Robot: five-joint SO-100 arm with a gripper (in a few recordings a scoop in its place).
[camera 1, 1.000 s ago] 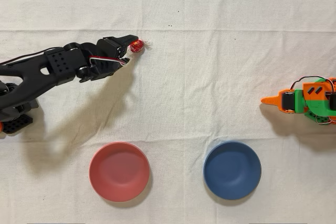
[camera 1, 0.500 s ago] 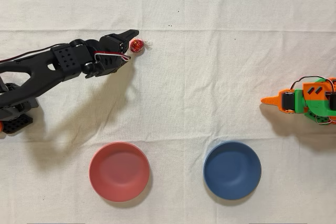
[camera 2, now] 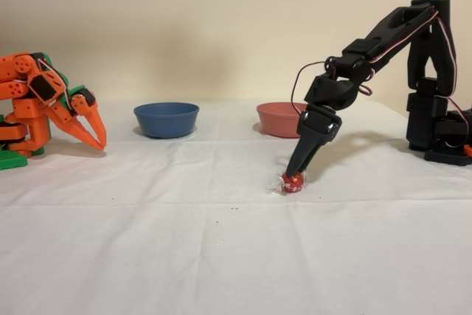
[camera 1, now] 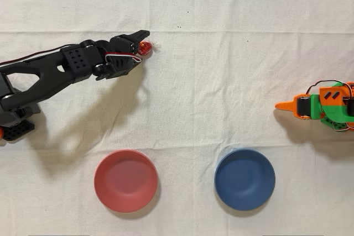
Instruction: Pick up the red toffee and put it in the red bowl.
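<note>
One small red toffee (camera 1: 144, 48) in shiny foil lies on the white cloth (camera 1: 221, 81), its clear twisted ends running roughly left-right in the overhead view. Black fingertips of the gripper (camera 2: 297, 175) touch it from above; they do not pinch it yet. Well apart, nearer the overhead view's lower edge, sit the red bowl (camera 1: 125, 181) and a blue bowl (camera 1: 244, 179), nothing between. An orange arm (camera 2: 44, 108) stands idle.
</note>
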